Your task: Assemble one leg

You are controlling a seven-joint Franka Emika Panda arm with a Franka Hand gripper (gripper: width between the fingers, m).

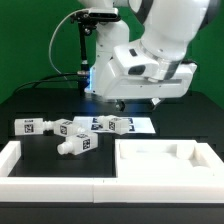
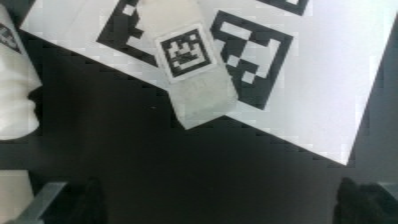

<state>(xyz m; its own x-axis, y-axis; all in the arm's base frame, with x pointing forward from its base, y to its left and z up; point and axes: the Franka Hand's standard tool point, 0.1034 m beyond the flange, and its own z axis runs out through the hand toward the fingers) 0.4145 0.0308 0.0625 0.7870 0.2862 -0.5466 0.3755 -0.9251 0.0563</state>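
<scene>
Leg [image 2: 196, 88], white with a black-and-white tag, lies under the empty, wide-open end effector [image 2: 210, 198].

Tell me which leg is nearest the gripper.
The leg on the marker board, rightmost in the exterior view, beneath the open gripper. The other three lie on the black table, farther to that view's left.
</scene>
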